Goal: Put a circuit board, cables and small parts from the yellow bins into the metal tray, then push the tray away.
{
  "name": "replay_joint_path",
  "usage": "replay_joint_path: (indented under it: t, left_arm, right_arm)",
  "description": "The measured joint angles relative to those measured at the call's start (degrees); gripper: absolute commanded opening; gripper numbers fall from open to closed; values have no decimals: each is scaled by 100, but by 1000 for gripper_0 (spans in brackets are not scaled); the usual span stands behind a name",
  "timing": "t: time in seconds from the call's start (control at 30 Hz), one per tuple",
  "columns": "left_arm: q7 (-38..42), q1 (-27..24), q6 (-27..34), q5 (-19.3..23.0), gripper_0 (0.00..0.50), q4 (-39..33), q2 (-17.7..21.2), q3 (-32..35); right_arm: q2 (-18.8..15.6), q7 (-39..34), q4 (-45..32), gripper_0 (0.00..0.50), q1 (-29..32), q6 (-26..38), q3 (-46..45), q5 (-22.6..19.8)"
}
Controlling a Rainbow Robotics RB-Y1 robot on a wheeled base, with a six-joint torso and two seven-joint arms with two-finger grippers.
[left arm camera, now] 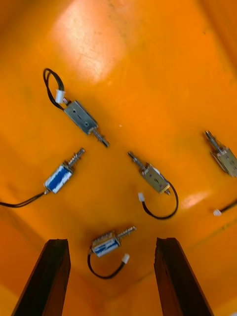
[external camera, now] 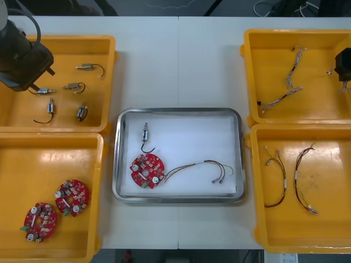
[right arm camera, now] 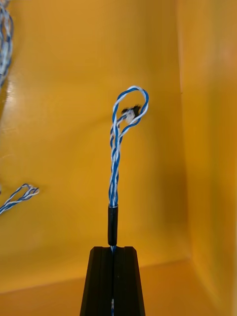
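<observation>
My right gripper (right arm camera: 112,248) is shut on a twisted blue and white cable (right arm camera: 117,148), whose loop sticks out past the fingertips over the floor of the far right yellow bin (external camera: 258,49). That gripper (external camera: 344,68) sits at the bin's right side. My left gripper (left arm camera: 112,241) stands open over several small metal parts (left arm camera: 106,243) in the far left bin (external camera: 104,55); nothing is between its fingers. The metal tray (external camera: 178,111) in the middle holds a red circuit board (external camera: 147,170), a small metal part (external camera: 146,133) and a red and yellow cable (external camera: 197,169).
Two more blue and white cables (external camera: 296,60) lie in the far right bin. The near right bin (external camera: 258,219) holds dark cables (external camera: 277,181). Two circuit boards (external camera: 71,197) rest in the near left bin (external camera: 96,164). Bare table stretches beyond the tray.
</observation>
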Motion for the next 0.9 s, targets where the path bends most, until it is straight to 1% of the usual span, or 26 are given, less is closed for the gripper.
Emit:
replay_joint_path:
  t: [0.17, 0.37, 0.57, 0.67, 0.9]
  left_arm:
    - [0, -199, -364, -62, 500, 777, 0, 0]
    - [0, -371, -719, -193, 500, 1426, 0, -3]
    - [0, -418, -1033, -312, 500, 1805, 0, -71]
    - [0, -430, -1219, -388, 500, 1943, 0, -196]
    - [0, -438, -1793, -435, 500, 2326, -12, -269]
  right_arm:
    - [-6, 0, -873, 0, 141, 929, 0, -81]
    - [-7, 1, -2059, 0, 295, 1918, 0, -581]
    - [-7, 2, -3205, 0, 446, 1961, 7, -1056]
    - [-7, 3, -3698, 0, 547, 1962, 62, -1378]
    - [-7, 3, -4879, 0, 963, 1963, 503, -2027]
